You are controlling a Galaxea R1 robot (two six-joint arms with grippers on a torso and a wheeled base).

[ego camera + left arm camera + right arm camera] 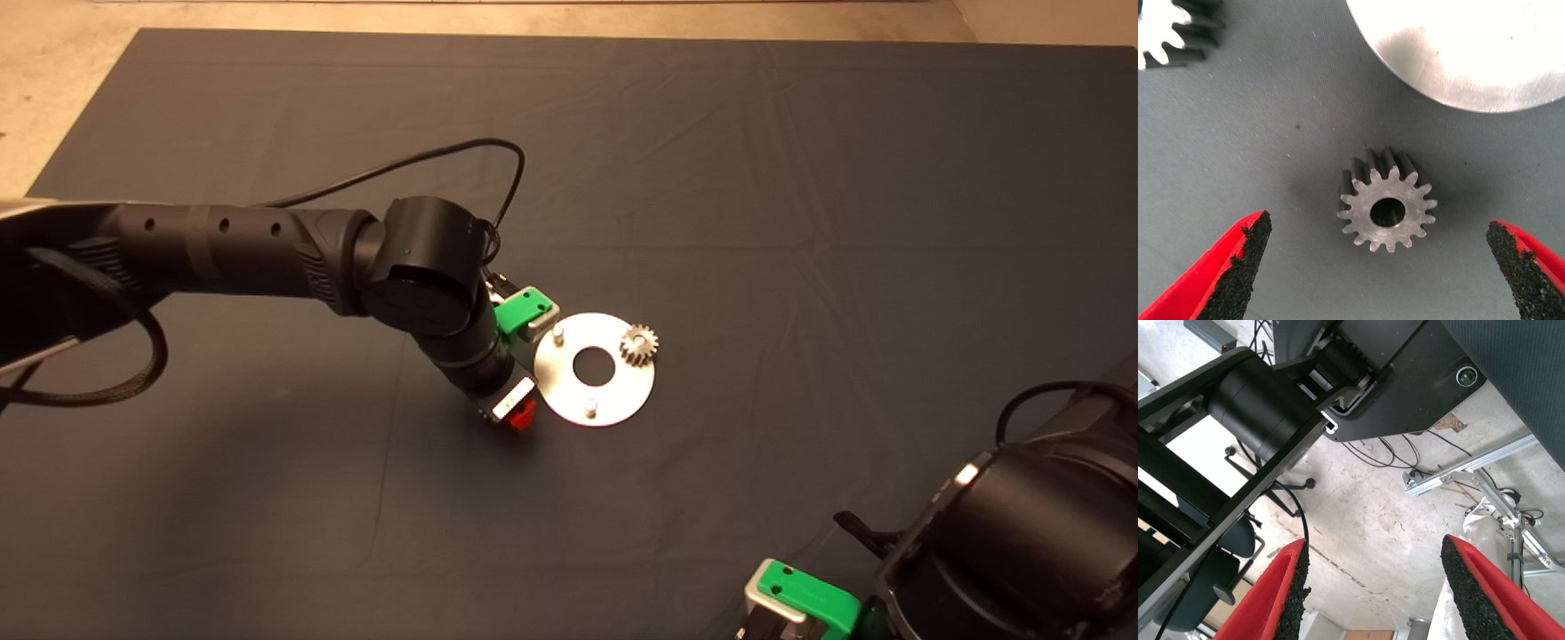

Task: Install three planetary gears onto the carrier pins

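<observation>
left gripper (1378, 267) spread wide around loose gear (1386, 209) | right gripper (1371, 587) parked, spread

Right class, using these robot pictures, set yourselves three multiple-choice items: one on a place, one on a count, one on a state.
1. Where does the loose gear beneath the left gripper lie?
A. on the mat, beside the disc
B. on a pin
C. in the disc's centre hole

2. How many carrier pins stand bare?
A. none
B. two
C. three

3. How do the left gripper's fingers stand?
A. open, either side of the gear, apart from it
B. shut on the gear
C. shut on nothing

Key:
1 A, since bare mat shows all round that gear.
2 B, since two pins are bare and the third carries a mounted gear.
3 A, since mat shows between each pad and the teeth.
</observation>
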